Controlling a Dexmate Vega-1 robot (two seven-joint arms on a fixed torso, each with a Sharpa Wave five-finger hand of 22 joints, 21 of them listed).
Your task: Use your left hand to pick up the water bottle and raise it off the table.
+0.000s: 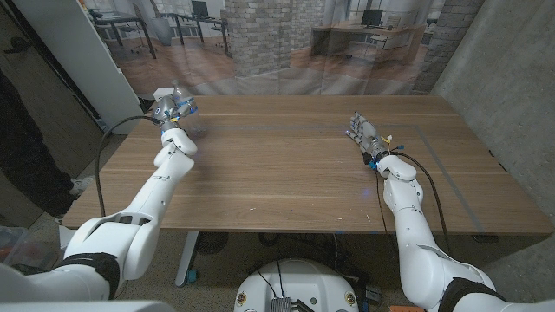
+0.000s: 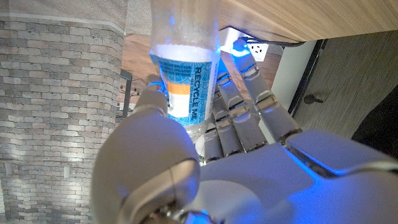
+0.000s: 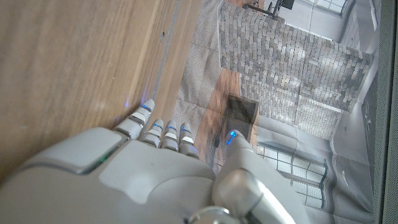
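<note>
A clear water bottle [image 2: 184, 74] with a blue and white label reading "RECYCLE ME" sits in my left hand [image 2: 211, 162], gripped between the thumb and the curled fingers. In the head view my left hand [image 1: 173, 111] holds the bottle [image 1: 178, 94] over the far left corner of the wooden table [image 1: 286, 173]. I cannot tell whether the bottle's base touches the wood. My right hand [image 1: 364, 136] stands at the right middle of the table with its fingers straight and nothing in it. The right wrist view shows that hand [image 3: 155, 168] beside the table top.
A person in dark clothes [image 1: 22, 147] stands at the left edge of the picture, off the table's left side. A black cable [image 1: 108, 143] hangs along my left arm. A grey wall [image 1: 503, 78] runs past the table's right side.
</note>
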